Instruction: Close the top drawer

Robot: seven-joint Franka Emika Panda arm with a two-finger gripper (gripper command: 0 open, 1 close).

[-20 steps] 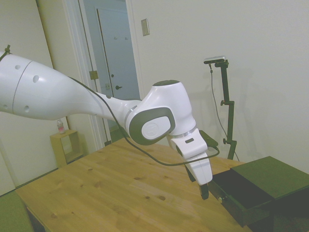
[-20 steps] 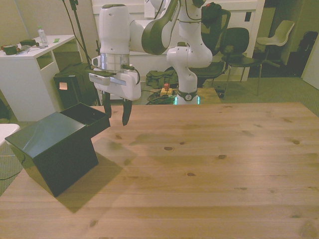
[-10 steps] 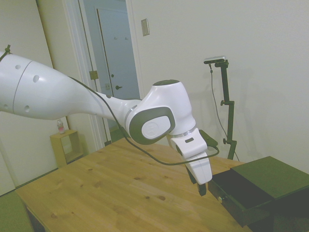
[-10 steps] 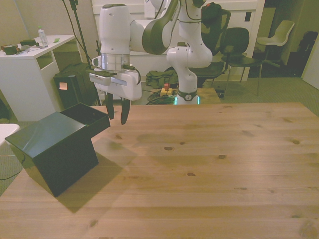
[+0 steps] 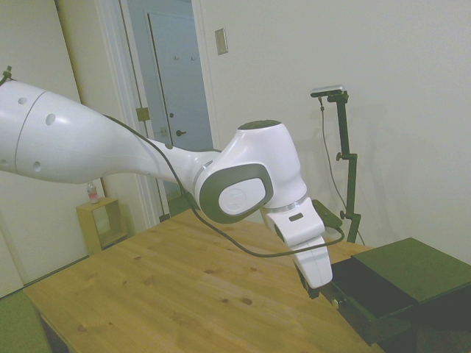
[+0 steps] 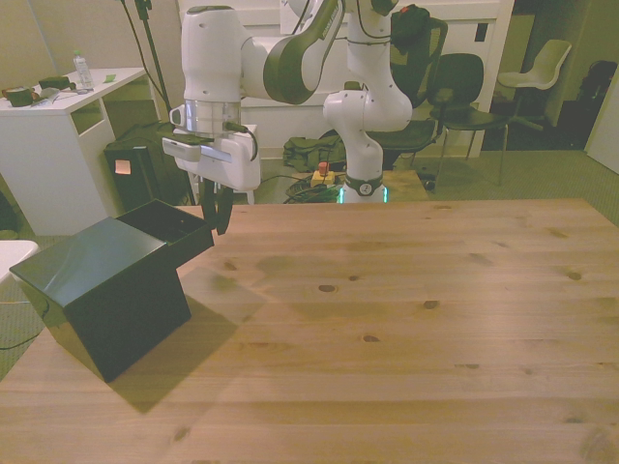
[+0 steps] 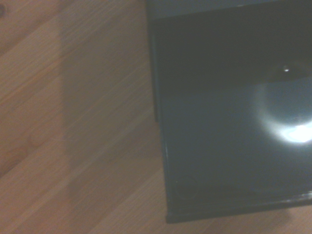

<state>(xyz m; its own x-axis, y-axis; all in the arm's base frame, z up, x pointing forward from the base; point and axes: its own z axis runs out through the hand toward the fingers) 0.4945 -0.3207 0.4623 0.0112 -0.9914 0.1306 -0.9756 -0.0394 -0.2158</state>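
The white arm's two-finger gripper [image 6: 218,215], fingers slightly apart and empty, hangs just before the pulled-out shallow black top drawer's [image 6: 172,230] flat front, which faces it.

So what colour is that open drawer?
Black. The top drawer shows best in the side view.

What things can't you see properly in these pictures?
- Gripper fingers: open or shut unclear; the side view has the hand covering them, and in the front view they overlap.
- Top drawer knob: side view, small, just beside the gripper.
- Lower drawers: cut off by the side view's bottom edge.
- Drawer inside: wrist view, blurred, glare.
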